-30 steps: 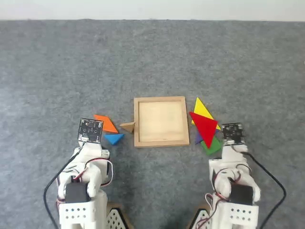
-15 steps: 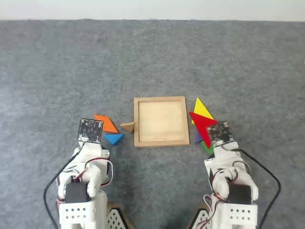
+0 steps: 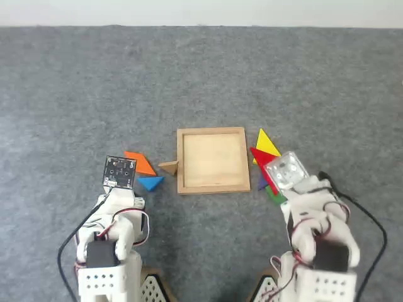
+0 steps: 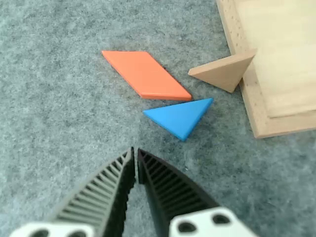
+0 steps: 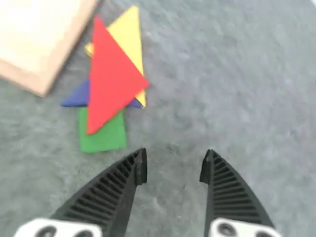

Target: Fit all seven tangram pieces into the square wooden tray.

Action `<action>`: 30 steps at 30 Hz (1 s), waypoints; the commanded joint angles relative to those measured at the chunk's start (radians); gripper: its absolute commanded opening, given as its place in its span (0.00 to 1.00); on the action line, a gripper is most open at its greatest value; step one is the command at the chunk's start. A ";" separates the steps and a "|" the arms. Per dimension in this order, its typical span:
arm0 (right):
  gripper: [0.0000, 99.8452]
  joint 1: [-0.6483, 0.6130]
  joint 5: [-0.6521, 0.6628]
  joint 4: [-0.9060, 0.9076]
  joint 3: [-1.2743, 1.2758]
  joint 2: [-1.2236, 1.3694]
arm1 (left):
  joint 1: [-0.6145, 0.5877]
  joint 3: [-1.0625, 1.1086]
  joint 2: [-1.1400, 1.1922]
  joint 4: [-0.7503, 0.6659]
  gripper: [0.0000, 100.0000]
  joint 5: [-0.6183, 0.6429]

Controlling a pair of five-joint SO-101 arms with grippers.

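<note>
Right gripper (image 5: 173,165) jaws part open, red triangle (image 5: 111,74) stacked just ahead: grab may drag yellow triangle (image 5: 131,29), green piece (image 5: 103,136) beneath. Left gripper (image 4: 136,155) jaws closed, empty, blue triangle (image 4: 180,116) ahead.

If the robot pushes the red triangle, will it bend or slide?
Probably no bending: the red triangle looks flat and stiff. It lies atop the yellow triangle, blue piece and green piece, so a push would likely slide it off.

7 pcs: red triangle (image 5: 111,74), yellow triangle (image 5: 129,34), blue triangle (image 4: 180,116), tan triangle (image 4: 223,71) = 4 triangles. Plus 1 orange parallelogram (image 4: 145,74), 1 green square (image 5: 101,136), 1 dk-blue piece (image 5: 75,98), partly hidden. 1 tray (image 3: 211,187).
</note>
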 commanded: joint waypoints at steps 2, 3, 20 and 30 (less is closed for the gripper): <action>0.20 -0.074 -0.084 -0.090 -0.249 0.447 | -0.006 -0.008 -0.020 0.006 0.01 0.009; 0.20 -0.077 -0.114 -0.113 -0.298 0.550 | -0.006 -0.008 -0.020 0.006 0.01 0.009; 0.28 -0.243 -0.400 -0.272 -0.683 1.348 | -0.006 -0.008 -0.020 0.006 0.01 0.009; 0.28 -0.266 -0.400 -0.320 -0.683 1.420 | -0.006 -0.008 -0.020 0.006 0.01 0.009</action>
